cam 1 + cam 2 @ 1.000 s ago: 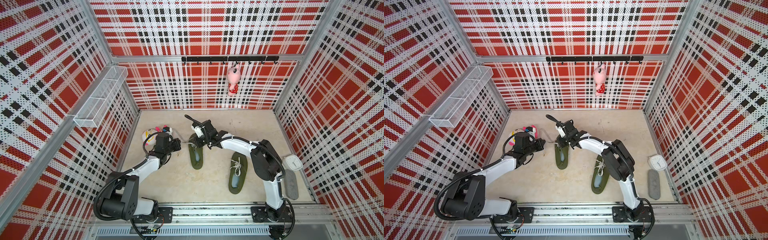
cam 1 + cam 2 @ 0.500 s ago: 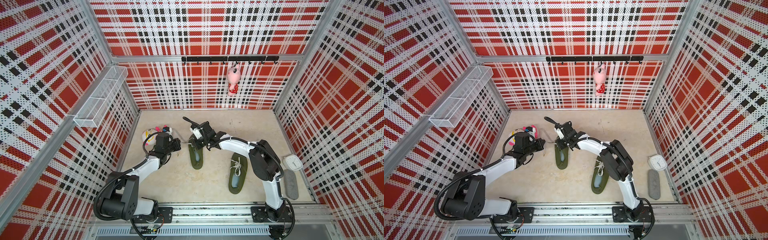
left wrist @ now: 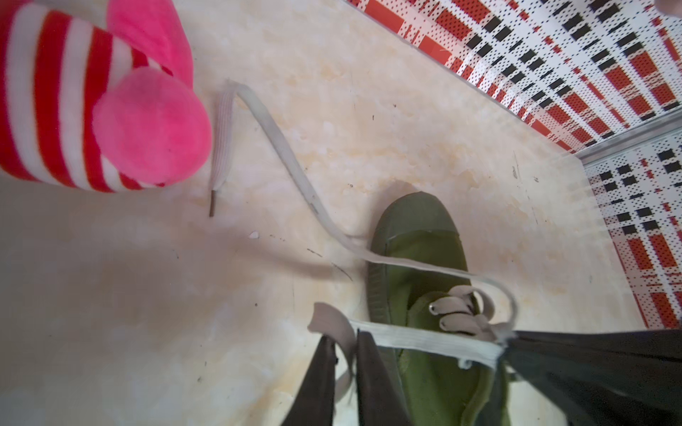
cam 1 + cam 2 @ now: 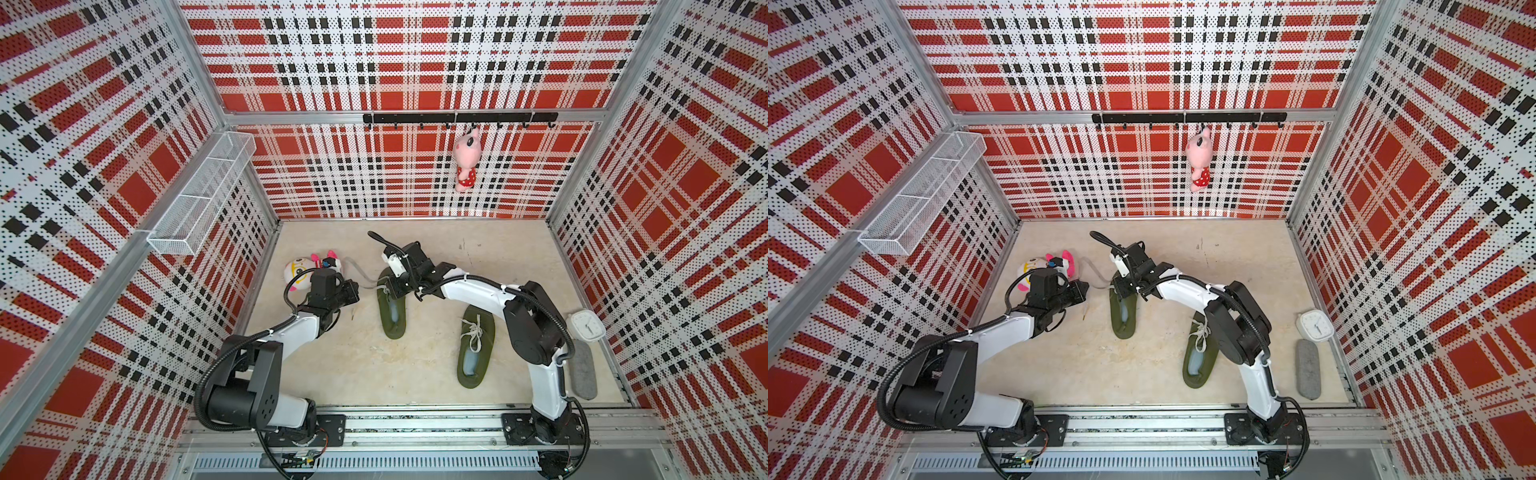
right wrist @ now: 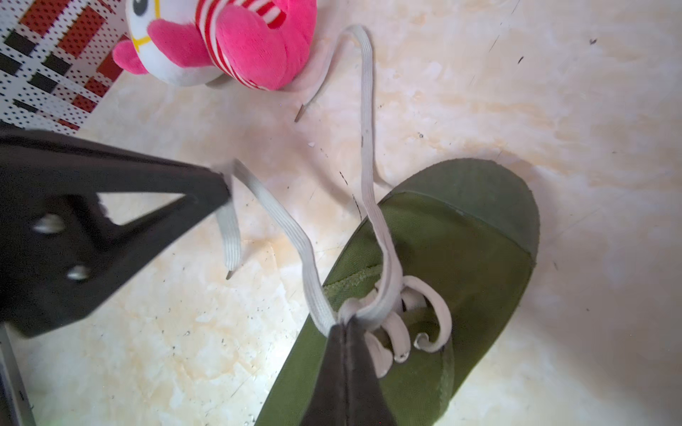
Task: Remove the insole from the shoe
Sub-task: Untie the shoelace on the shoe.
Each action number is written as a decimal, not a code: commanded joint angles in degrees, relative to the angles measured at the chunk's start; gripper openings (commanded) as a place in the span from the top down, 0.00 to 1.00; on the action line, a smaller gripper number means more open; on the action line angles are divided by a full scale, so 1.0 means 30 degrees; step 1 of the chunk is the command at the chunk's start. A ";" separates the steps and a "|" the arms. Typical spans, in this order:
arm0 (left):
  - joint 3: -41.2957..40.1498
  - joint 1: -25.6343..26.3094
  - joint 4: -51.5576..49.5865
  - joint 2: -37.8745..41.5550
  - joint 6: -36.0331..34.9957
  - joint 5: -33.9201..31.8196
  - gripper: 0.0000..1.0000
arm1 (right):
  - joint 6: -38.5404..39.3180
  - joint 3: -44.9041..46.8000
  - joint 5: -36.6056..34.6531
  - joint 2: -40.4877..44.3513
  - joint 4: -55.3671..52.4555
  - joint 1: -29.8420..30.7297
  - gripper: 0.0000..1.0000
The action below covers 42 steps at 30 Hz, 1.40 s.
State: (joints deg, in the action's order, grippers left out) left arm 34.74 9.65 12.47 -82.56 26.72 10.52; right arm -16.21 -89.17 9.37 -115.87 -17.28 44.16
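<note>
The insole (image 4: 393, 312) is down inside the shoe (image 5: 443, 258), the one with the plush toy (image 5: 240, 37) lying off its toe. In a top view the insole is just a pale strip in the opening. I reckon I can't get at it while the lacing is cinched, which would be why both arms are crowded round the front of that shoe working the lace (image 5: 365, 129).

My right pincer (image 5: 345, 326) is clamped tight on the lace right over the shoe's eyelets, I'd guess to drag some slack out. The left pincer (image 3: 345, 337) sits off the shoe's side, over the table (image 3: 110, 295). The lace runs through a thin gap between its fingers, and I can't tell if it's really pinching or the lace is just draped there.

Annoying bits:
- The shoe's heel end is cut off in both wrist views.
- The right arm covers the eyelets from above.
- There's no way to see how firmly the insole sits in the shoe.
</note>
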 commanded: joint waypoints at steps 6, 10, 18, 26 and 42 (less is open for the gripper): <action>-0.1123 0.0246 -0.0070 0.2473 -0.1026 -0.2450 0.50 | -0.0957 0.0169 0.0043 0.1387 0.0960 0.0104 1.00; -0.1579 0.1670 -0.0199 0.3555 -0.1699 -0.2414 0.49 | -0.1432 0.0265 0.0356 0.1435 0.1286 0.0074 1.00; -0.2162 0.4498 0.2637 0.2180 -0.1291 0.0467 0.66 | -0.1853 0.0628 0.0408 0.1619 0.1597 0.0074 1.00; -0.1351 0.4518 0.4886 -0.0510 -0.0521 0.0483 0.69 | -0.1953 0.0919 0.0540 0.1783 0.1716 0.0074 1.00; -0.0815 0.3947 0.8285 -0.2808 0.0732 0.0361 0.62 | -0.2164 0.1472 0.0605 0.2059 0.2035 0.0074 1.00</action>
State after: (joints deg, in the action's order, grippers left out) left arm 30.61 21.98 34.02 -89.67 28.27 11.40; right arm -22.26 -85.30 10.50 -112.60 -13.39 44.14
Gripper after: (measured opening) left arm 0.381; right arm 0.041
